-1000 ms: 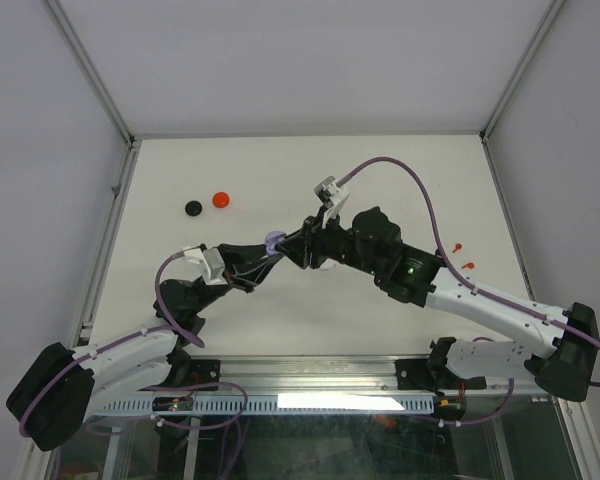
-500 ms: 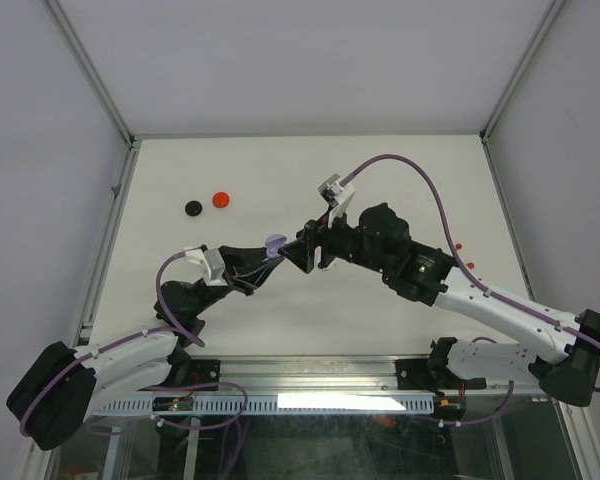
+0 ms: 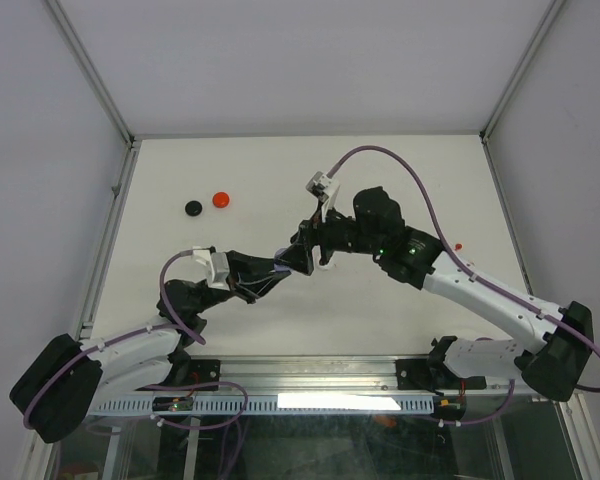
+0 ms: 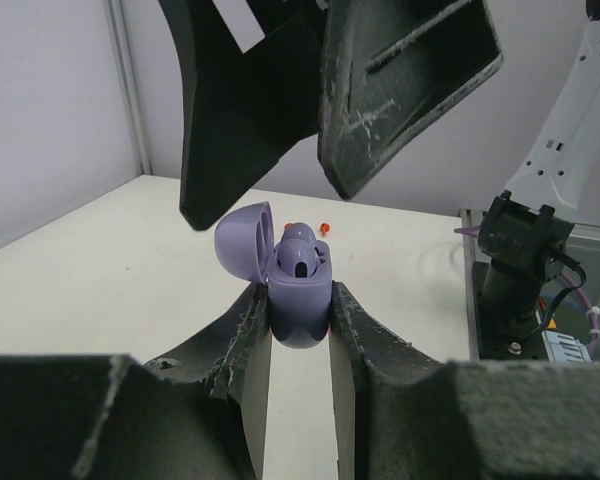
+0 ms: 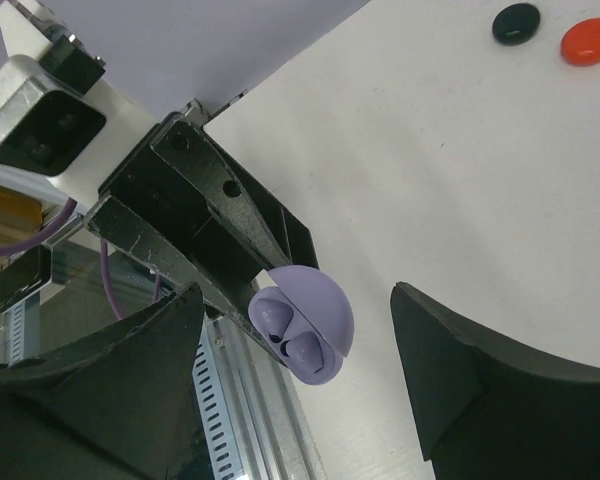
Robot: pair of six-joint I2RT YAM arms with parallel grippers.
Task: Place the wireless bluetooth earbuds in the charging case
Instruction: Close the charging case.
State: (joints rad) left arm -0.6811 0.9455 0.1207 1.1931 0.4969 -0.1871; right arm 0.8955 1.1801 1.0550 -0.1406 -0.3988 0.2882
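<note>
Two earbuds (image 5: 305,350) look seated in open charging case (image 4: 300,285), insertion seemingly done; left gripper (image 4: 297,310) clamps case, right gripper (image 5: 298,300) spread above.

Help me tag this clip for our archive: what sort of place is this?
Most likely a robotics lab test cell: a white table enclosed by plain panels on aluminium framing, with left arm and right arm bolted at its edge.

L arm: elbow sharply bent; L gripper (image 3: 279,268) clamped on charging case (image 4: 300,305), a finger each side. R arm: elbow bent, wrist tilted down twd case; R gripper (image 3: 303,253) just above case, jaws spread wide, gripping nothing.
</note>
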